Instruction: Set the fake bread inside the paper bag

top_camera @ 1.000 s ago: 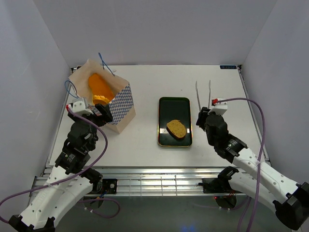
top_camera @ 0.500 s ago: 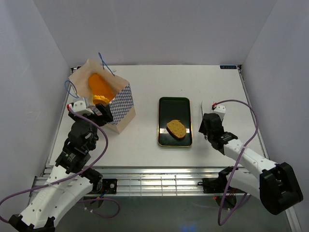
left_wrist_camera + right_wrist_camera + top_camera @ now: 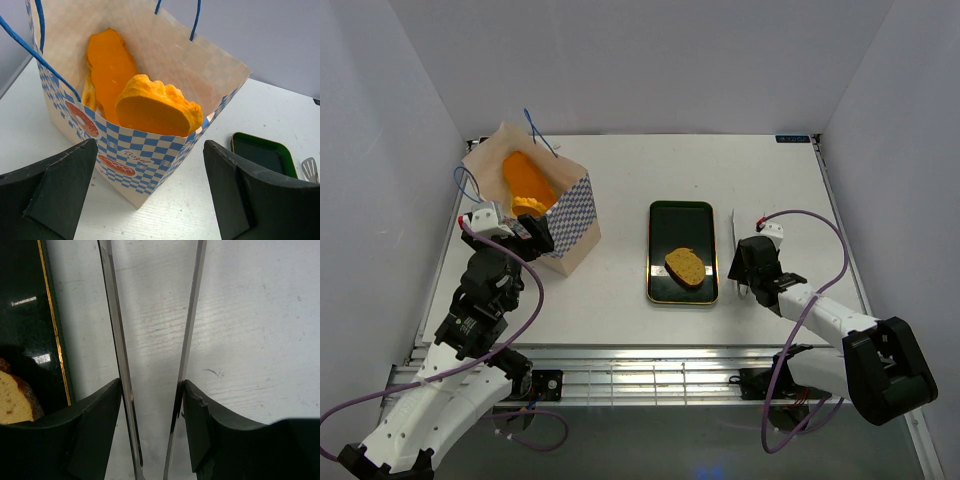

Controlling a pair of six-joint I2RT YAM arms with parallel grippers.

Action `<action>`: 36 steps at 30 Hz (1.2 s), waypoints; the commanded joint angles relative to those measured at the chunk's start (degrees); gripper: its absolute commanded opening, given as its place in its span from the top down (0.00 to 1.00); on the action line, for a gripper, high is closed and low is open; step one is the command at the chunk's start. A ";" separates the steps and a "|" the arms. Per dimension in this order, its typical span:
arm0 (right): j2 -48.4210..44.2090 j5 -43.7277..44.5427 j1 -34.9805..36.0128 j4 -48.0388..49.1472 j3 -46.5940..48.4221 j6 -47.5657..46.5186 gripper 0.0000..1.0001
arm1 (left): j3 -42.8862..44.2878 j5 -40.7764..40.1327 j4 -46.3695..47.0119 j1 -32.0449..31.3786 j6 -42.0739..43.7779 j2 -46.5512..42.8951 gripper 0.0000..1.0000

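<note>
A brown slice of fake bread (image 3: pixel 686 266) lies on the black tray (image 3: pixel 682 222); its edge also shows in the right wrist view (image 3: pixel 15 397). More fake bread, an orange loaf (image 3: pixel 110 65) and a golden piece (image 3: pixel 155 107), sits inside the checked paper bag (image 3: pixel 135 160), which stands at the far left (image 3: pixel 570 215). My left gripper (image 3: pixel 528 235) hovers open just in front of the bag (image 3: pixel 150 145), holding nothing. My right gripper (image 3: pixel 745 262) is part open on the silver tongs (image 3: pixel 112 315), both pads pressed on the tong arms (image 3: pixel 152 385), right of the tray.
The tongs' tip (image 3: pixel 733 225) points away along the tray's right edge (image 3: pixel 50 315), low over the table. A tong end also peeks in at the left wrist view's right edge (image 3: pixel 310 169). White walls enclose the table on three sides.
My right wrist has dropped and tilted down beside the tray, bringing the tongs from stretched out toward the far wall to low over the table. The left arm has not moved.
</note>
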 commanded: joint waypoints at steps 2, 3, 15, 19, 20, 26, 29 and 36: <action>0.73 -1.59 -0.81 2.85 0.03 0.90 0.41 | 0.03 0.53 0.26 -0.35 0.34 -0.48 0.03; 1.08 -1.85 -1.07 2.85 0.03 0.81 0.41 | -0.06 0.53 0.35 -0.43 0.34 -0.48 0.03; 2.67 -3.96 -2.13 2.76 0.21 0.99 0.40 | -0.06 0.44 0.26 -0.43 0.34 -0.39 0.03; 3.02 -5.02 -2.39 2.76 0.29 0.81 0.34 | -0.06 0.36 0.26 -0.43 0.34 -0.39 0.03; 3.28 -5.54 -2.39 2.76 0.29 0.72 0.34 | -0.06 0.27 0.26 -0.43 0.34 -0.48 0.03; 3.63 -6.34 -2.57 2.50 0.73 0.55 0.31 | 0.03 0.36 0.26 -0.43 0.34 -0.39 0.03; 3.02 -6.51 -2.65 1.54 1.17 0.37 0.30 | -0.06 0.44 0.26 -0.43 0.34 -0.39 0.03; -0.14 -5.81 -2.65 -4.34 5.64 -1.03 0.25 | 0.03 0.09 0.26 -0.43 0.34 -0.74 0.03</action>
